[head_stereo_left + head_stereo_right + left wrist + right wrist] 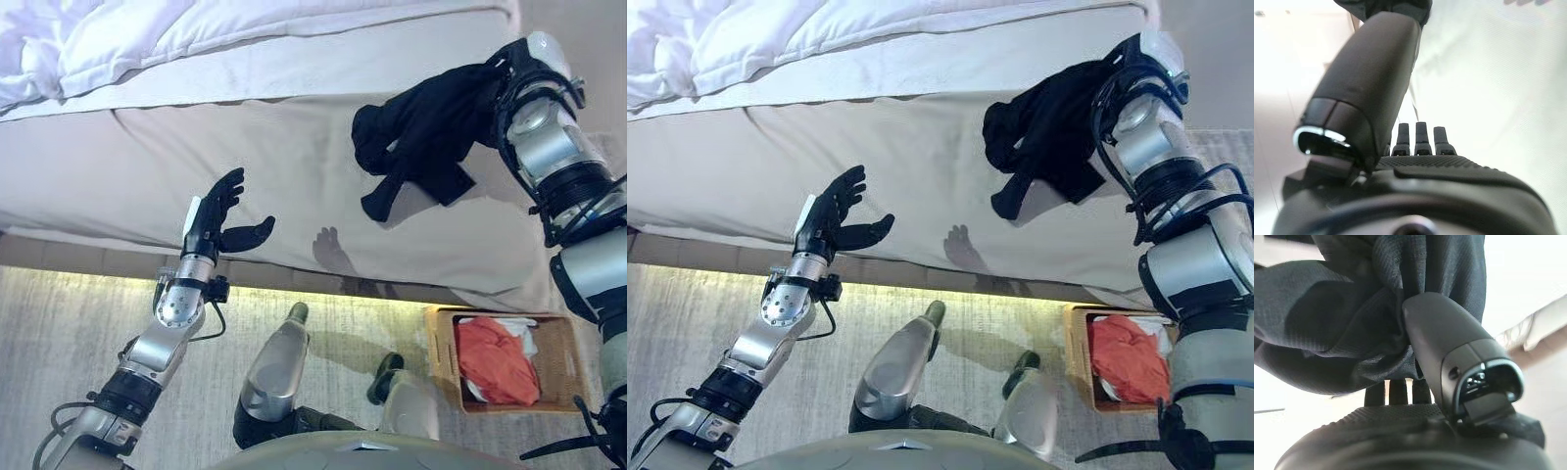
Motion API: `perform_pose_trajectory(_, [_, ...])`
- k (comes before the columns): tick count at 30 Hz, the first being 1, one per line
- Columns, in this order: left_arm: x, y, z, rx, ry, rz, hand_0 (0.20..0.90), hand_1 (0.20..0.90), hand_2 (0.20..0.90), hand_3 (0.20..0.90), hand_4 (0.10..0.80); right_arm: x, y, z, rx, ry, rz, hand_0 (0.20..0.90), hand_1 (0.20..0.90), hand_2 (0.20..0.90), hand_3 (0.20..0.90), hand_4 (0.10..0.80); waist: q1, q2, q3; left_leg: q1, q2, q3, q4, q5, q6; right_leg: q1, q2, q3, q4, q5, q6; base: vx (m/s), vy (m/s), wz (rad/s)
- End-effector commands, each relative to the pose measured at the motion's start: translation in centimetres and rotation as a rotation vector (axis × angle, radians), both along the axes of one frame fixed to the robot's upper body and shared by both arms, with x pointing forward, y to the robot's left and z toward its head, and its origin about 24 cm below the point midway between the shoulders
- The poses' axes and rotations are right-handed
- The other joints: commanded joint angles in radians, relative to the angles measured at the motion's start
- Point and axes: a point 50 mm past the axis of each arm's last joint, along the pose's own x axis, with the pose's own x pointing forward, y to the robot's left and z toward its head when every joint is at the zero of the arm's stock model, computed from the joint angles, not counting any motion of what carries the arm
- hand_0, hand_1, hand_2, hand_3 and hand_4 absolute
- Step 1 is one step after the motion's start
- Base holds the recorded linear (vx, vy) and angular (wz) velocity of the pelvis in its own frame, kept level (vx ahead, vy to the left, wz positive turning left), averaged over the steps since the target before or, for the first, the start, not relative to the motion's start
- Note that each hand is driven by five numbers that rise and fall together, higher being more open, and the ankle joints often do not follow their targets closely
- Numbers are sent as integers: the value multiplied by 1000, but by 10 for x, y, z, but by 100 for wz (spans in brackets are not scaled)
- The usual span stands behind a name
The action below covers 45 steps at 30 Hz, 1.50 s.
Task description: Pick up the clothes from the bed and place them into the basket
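A black garment (pixel 421 132) hangs bunched from my right hand (pixel 498 73) in front of the bed's side, at the upper right. In the right wrist view my thumb (pixel 1444 342) and fingers are curled round the black cloth (pixel 1327 318). A wicker basket (pixel 558 338) stands on the floor at the lower right with a red garment (pixel 495 360) and some white cloth in it. My left hand (pixel 220 215) is raised in front of the bed's side, fingers straight and thumb spread, holding nothing; its fingers (pixel 1421 139) point at the beige sheet.
The bed (pixel 196 147) has a beige sheet down its side and a white duvet (pixel 88 39) crumpled on top at the upper left. A grey rug (pixel 59 333) covers the floor below, with a lit strip along the bed's base.
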Motion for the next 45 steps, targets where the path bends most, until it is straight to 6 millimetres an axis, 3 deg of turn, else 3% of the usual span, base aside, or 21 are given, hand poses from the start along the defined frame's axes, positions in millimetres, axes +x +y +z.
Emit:
perform_pose_trajectory(1, [-9,8,1,31,-53,3,900,900,900,900,800,-12,5,55,-116,-221,48,300,300,300,200,100,-53,-55,-291,19,79,35,-130,44,3,42,26,5,-87,43,-35,31,-5,-10])
perform_pose_trajectory(10, [-4,9,-5,32,-43,6,900,900,900,900,800,-35,-12,92,-160,-358,49,300,300,300,200,100,-137,-67,-392,148,131,101,-365,125,-37,99,74,39,-283,137,-3,-8,-7,-19])
perform_pose_trajectory(21, [6,7,-16,32,-19,14,900,900,900,900,800,-67,-46,119,-122,-487,-39,300,300,300,200,100,-247,-86,-430,162,157,170,-371,113,-61,83,116,119,-332,159,-8,-35,-10,-23])
perform_pose_trajectory(33, [7,0,-21,57,-3,-14,900,900,900,900,800,-86,-70,119,-139,-488,-136,300,300,300,200,100,-340,-82,-429,214,175,246,-371,86,-66,66,136,227,-332,165,-5,23,14,-27])
perform_pose_trajectory(45, [9,-5,-23,60,-3,-50,900,900,900,900,800,-101,-80,120,-122,-502,-170,300,300,300,200,100,-402,-78,-415,253,178,291,-371,63,-68,50,141,286,-332,180,4,4,8,-18])
